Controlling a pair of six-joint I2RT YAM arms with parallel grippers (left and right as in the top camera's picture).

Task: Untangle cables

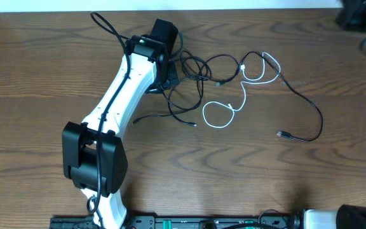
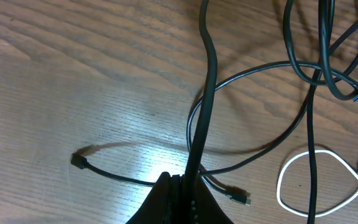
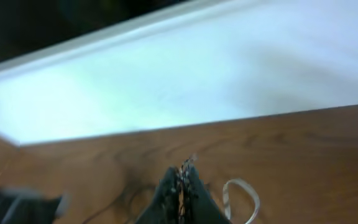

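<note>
Several cables (image 1: 243, 95) sprawl lengthwise left to right across the table (image 1: 234, 181).

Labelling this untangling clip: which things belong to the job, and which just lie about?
Job: white cable, black cables, left gripper pinching one of them.
Lying about: left arm's own black wire, dark device with green light at the table corner.

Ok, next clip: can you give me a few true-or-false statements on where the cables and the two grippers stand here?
1. The left gripper is shut on a thin black cable. True.
2. The thin white cable is wound in a tight coil. False: it lies in loose open loops.
3. The right gripper holds the white cable. False: its fingers are together with nothing between them.
4. A long black cable's plug end lies free on the brown wooden table. True.
</note>
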